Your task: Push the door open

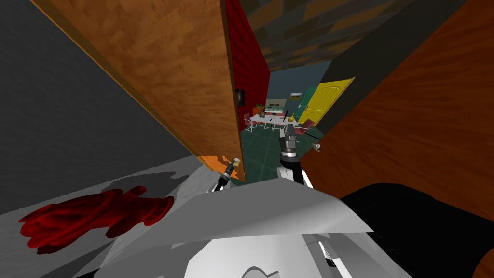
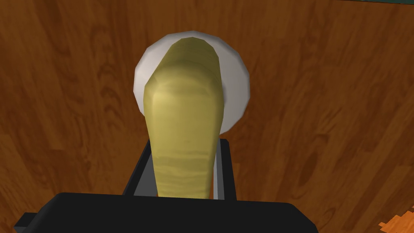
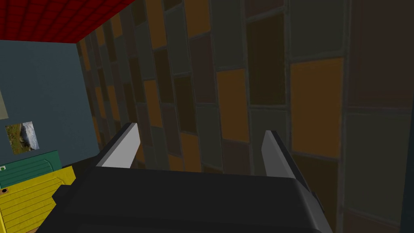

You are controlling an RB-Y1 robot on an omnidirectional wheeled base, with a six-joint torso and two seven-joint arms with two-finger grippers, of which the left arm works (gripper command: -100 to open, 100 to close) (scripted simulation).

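The wooden door (image 1: pixel 159 72) stood ajar on the robot's left. Its free edge ran down the middle of the head view. A gap lay between that edge and a second wood-brown panel (image 1: pixel 410 120) on the right.

The left hand (image 1: pixel 231 166) was at the door's lower free edge, closed on the yellowish lever handle (image 2: pixel 184 113). In the left wrist view its fingers (image 2: pixel 218 162) pressed the two sides of the lever. The lever rose from between them to a pale round rosette (image 2: pixel 236 93) set flat on the door's brown face.

The right hand (image 1: pixel 289 130) reached forward into the gap, touching nothing. In its own wrist view its two fingers (image 3: pixel 125 147) stood spread apart with nothing between them.

Through the gap lay a teal floor (image 1: pixel 260 149). Farther in stood a white tabletop (image 1: pixel 270 118) with chairs around it, and a yellow door (image 1: pixel 328 99) behind. A red wall (image 1: pixel 248 58) ran along just past the wooden door's edge. On the grey floor to the robot's left lay a dark red shape (image 1: pixel 91 219), well apart from both hands.
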